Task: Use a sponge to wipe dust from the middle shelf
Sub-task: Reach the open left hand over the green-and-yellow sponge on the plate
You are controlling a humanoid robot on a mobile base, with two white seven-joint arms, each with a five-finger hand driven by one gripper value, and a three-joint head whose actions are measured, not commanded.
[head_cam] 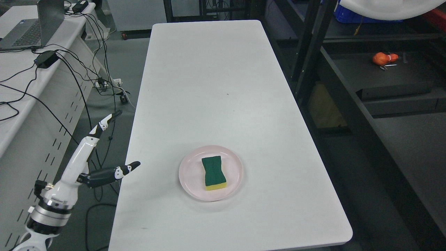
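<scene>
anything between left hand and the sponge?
Nothing visible. The left hand hangs open off the left edge of the white table; the sponge lies on the pink plate, with only bare tabletop and the low plate rim between them.

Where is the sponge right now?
In the head view, the sponge lies on the pink plate near the white table's front edge, right of the open left robot hand.

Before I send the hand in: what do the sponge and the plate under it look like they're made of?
Sponge: looks like soft yellow foam topped by a dark green, matte scouring layer. Plate: pale pink with a smooth, faintly glossy rim, probably plastic or glazed ceramic; I can't tell which.
</scene>
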